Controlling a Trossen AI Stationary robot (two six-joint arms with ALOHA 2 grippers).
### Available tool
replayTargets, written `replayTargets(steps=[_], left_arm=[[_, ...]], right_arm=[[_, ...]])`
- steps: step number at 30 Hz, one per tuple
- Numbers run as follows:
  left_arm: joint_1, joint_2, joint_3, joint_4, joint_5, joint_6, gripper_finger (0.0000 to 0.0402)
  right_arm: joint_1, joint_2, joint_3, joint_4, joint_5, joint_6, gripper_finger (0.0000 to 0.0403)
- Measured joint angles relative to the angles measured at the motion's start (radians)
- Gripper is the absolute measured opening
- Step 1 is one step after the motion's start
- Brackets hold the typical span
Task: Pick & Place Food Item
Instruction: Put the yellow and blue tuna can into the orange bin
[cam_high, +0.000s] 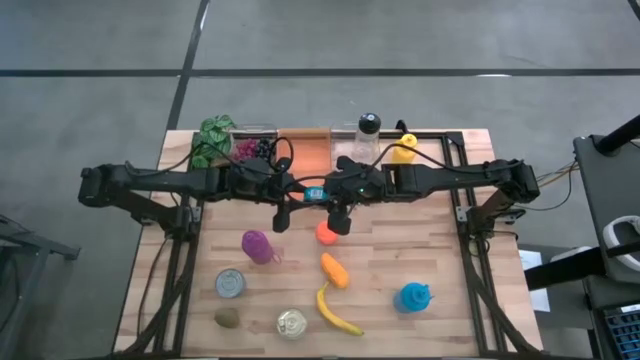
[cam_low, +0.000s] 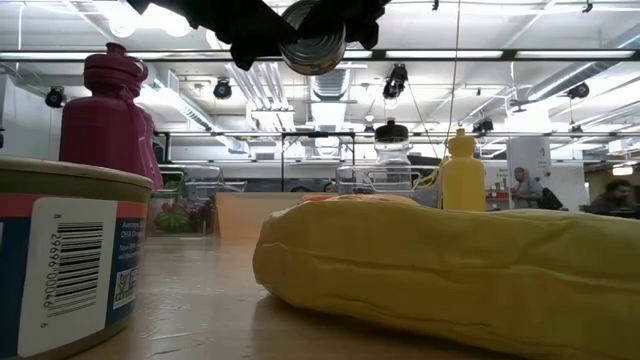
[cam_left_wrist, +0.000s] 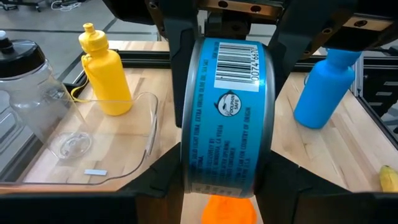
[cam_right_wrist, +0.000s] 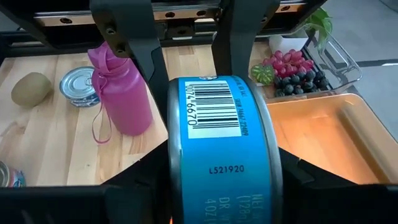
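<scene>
Holding the can (cam_left_wrist: 227, 118) in both hands, left hand (cam_high: 281, 212) and right hand (cam_high: 340, 217) (mid-handover), you risk dropping it if either slackens early.

Wood table (cam_high: 430, 250) w/ banana (cam_high: 335, 312), carrot (cam_high: 334, 270), kiwi (cam_high: 227, 318), 2 cans.

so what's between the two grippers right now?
A blue tuna can, held up above the table with the left gripper and right gripper both on it. Both wrist views show it clearest; the high view shows it between them.
</scene>
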Motion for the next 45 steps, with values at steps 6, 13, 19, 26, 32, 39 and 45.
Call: replayTargets(steps=[6, 13, 19, 26, 32, 39, 45], left_arm=[[0.0, 0.0, 0.0, -0.001, 0.001, 0.0, 0.0145], [-0.001, 0.0, 0.0, -0.002, 0.002, 0.002, 0.0145], [-0.001, 0.0, 0.0, -0.004, 0.004, 0.004, 0.0145], [-0.001, 0.0, 0.0, -0.005, 0.004, 0.003, 0.0145], [0.0, -0.001, 0.0, -0.001, -0.002, 0.003, 0.0145], [0.0, -0.001, 0.0, -0.005, -0.002, 0.002, 0.0145], [0.0, -0.001, 0.0, -0.009, 0.001, 0.0, 0.0145]], right_arm=[[0.0, 0.0, 0.001, 0.0, 0.004, -0.027, 0.0205], [0.0, 0.0, 0.001, 0.0, 0.013, -0.031, 0.0233], [0.0, 0.0, 0.001, -0.001, 0.013, -0.031, 0.0259], [0.0, 0.0, 0.002, -0.013, 0.013, -0.027, 0.0286], [0.001, -0.004, 0.002, -0.047, 0.002, -0.027, 0.03], [0.0, -0.009, 0.006, -0.072, -0.037, -0.025, 0.0298], [0.0, -0.012, 0.006, -0.094, -0.038, -0.024, 0.0286]])
